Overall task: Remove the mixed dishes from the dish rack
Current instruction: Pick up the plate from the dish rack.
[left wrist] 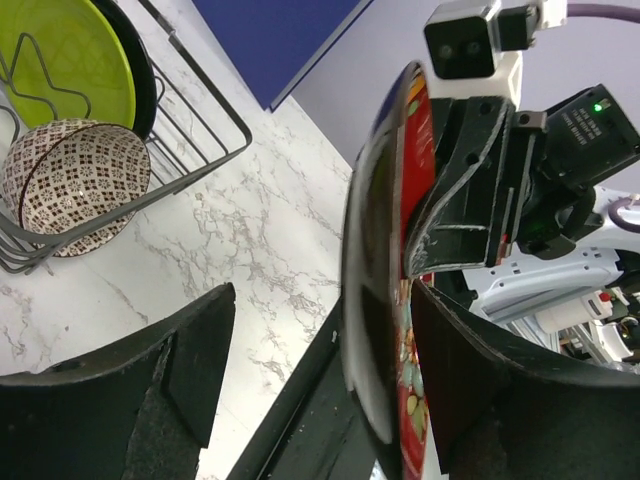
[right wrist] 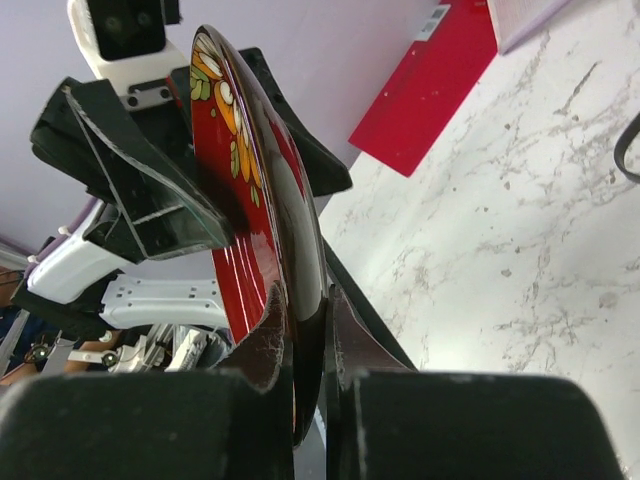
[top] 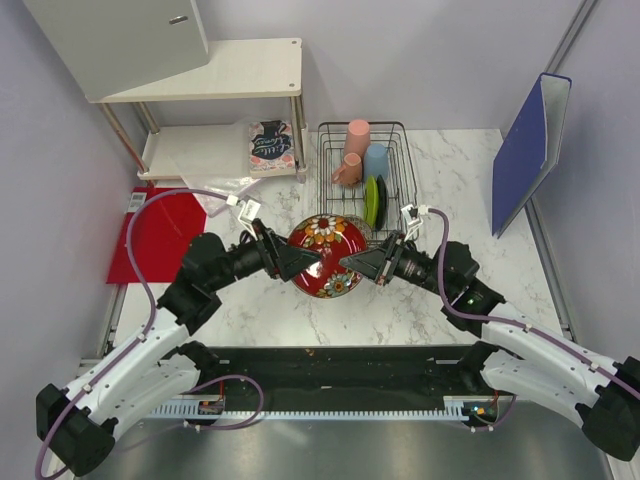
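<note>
My left arm (top: 150, 345) and right arm (top: 540, 345) reach forward and inward, wrists facing each other. My right gripper (top: 352, 264): jaws pinched on rim of red plate (top: 327, 242). My left gripper (top: 305, 262): jaws wide, straddling opposite rim.

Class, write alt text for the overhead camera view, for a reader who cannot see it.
Two robot arms meet above a marble table, the left tool and right tool at opposite edges of a red plate just in front of a black wire rack. The rack holds a pink cup, a pink mug, a blue cup and a green plate.
</note>
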Controlling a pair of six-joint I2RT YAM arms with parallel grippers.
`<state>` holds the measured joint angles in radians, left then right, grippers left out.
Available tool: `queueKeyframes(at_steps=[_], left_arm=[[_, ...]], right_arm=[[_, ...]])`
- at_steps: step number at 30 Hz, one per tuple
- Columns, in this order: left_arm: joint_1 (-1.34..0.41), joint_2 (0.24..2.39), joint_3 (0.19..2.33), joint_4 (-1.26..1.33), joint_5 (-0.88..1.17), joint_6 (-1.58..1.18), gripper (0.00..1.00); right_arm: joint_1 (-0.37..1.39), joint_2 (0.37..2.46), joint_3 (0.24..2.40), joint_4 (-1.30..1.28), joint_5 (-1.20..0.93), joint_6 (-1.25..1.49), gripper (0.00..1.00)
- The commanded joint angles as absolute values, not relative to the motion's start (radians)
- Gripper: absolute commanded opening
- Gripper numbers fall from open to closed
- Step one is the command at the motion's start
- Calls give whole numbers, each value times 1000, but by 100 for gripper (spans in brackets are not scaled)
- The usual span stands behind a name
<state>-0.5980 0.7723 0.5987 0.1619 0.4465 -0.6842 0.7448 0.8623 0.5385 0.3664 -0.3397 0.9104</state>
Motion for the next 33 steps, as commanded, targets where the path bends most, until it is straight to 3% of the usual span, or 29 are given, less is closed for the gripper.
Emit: queueKeyframes(at_steps=[1,5,8,9,10,17,19,20,21,23,24,25,33], left_arm=[[-601,736,594,184,410,-706,77],[-601,721,591,189,414,-696,72],[-601,747,595,221,484,-696,50],[-601,758,595,230,508,-696,37],[-601,781,598,248,529,-699,33],[-601,824,601,252,601,-716,27],[-601,828,610,226,595,-703,4],[-601,831,633,169,571,-693,2],[-601,836,644,135,558,-669,2],[-601,824,664,94,519,-647,2],[-601,816,669,62,503,-635,2],[-601,807,675,37,473,-629,2],[-539,769,776,-184,249,-613,2]], right_arm=[[749,838,534,480,-347,933,0],[749,839,531,476,-347,928,0],[749,847,531,476,-350,927,0],[749,851,531,476,-351,927,0],[750,857,531,476,-353,927,0],[749,877,552,439,-353,895,0],[750,876,572,353,-331,859,0],[752,873,603,304,-278,801,3],[753,870,618,199,-250,775,30],[753,861,656,76,-157,709,64],[753,850,667,40,-120,692,88],[753,844,678,10,-91,683,96],[753,717,712,-175,176,637,98]])
